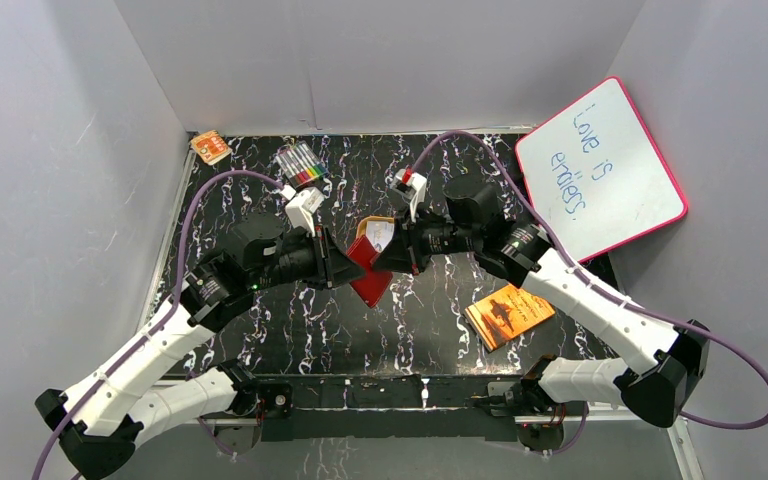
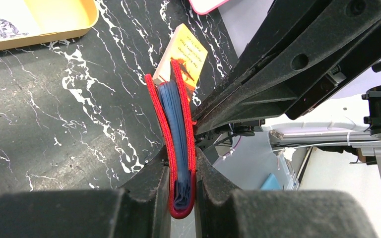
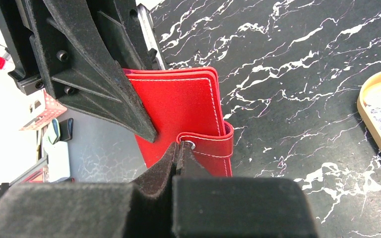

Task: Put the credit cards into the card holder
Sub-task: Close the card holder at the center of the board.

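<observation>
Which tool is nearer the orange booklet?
Right. Both clamp the card holder: the right tool grips its side facing the orange booklet, the left tool the opposite side, with the card holder in between.

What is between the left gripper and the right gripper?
The card holder: the left gripper clamps its folded body, the right gripper pinches its closing tab. Both wrist views show it.

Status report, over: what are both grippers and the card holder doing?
Left gripper shut on card holder at its fold. Right gripper shut on closing tab. One credit card waiting in orange tin.
</observation>
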